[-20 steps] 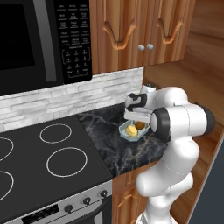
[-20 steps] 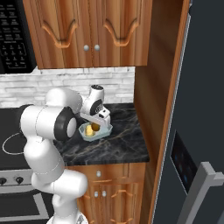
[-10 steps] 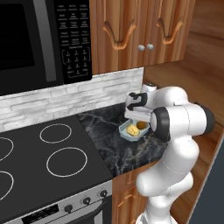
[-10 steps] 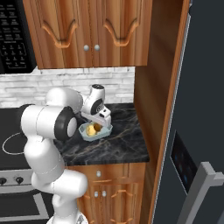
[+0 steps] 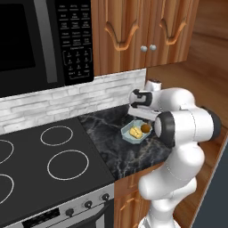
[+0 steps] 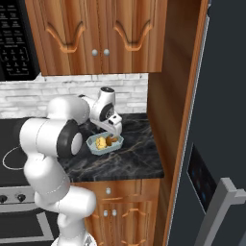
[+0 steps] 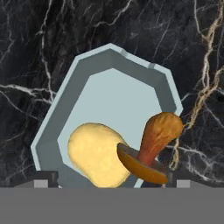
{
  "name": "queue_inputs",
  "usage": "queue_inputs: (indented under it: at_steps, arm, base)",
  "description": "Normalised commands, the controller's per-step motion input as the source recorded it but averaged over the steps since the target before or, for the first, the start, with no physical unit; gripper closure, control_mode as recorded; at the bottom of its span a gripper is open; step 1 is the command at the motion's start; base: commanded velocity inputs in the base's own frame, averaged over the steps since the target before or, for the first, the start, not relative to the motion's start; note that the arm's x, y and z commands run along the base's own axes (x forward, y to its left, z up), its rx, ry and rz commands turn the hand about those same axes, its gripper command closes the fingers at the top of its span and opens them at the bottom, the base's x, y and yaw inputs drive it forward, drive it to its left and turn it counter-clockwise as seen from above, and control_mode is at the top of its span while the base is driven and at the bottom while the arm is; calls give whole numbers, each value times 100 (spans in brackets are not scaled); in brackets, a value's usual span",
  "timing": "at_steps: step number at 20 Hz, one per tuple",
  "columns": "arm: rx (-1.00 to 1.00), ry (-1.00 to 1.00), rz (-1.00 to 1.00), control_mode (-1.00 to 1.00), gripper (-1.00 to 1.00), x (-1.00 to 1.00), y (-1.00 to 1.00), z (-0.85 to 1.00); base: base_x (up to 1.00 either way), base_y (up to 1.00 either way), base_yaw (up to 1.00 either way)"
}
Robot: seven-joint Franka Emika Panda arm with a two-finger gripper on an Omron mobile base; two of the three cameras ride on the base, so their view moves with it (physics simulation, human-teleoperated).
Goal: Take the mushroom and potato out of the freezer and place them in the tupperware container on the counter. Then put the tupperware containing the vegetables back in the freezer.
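Now the mushroom and the potato are seen lying side by side in the container, touching, on the counter. The gripper is held just above them, its jaws spread wide with nothing in them. The mushroom is propped on the rim, so it could be tipped out if the container is grabbed badly or lifted crooked.

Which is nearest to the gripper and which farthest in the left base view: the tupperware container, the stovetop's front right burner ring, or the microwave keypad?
1. tupperware container, directly below the gripper on the counter.
2. front right burner ring, to the left on the stovetop.
3. microwave keypad, up high, left.
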Motion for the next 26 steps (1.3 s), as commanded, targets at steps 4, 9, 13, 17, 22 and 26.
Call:
queue_inputs:
  at_steps: [4, 9, 13, 17, 22, 26]
  arm:
    - [-1, -1, -8, -100, -100, 0, -21, 22]
    - [-8, 0, -1, -100, -100, 0, -26, -5]
    - [-9, 0, 2, -100, -100, 16, -4, -12]
    - [-6, 0, 9, -100, -100, 36, -1, -9]
    - [-2, 1, 18, -100, -100, 15, -6, -14]
    - [0, 0, 21, -100, -100, 14, -13, -25]
  base:
    - [0, 0, 0]
    - [0, 0, 0]
    - [0, 0, 0]
    - [0, 0, 0]
    - [0, 0, 0]
    - [0, 0, 0]
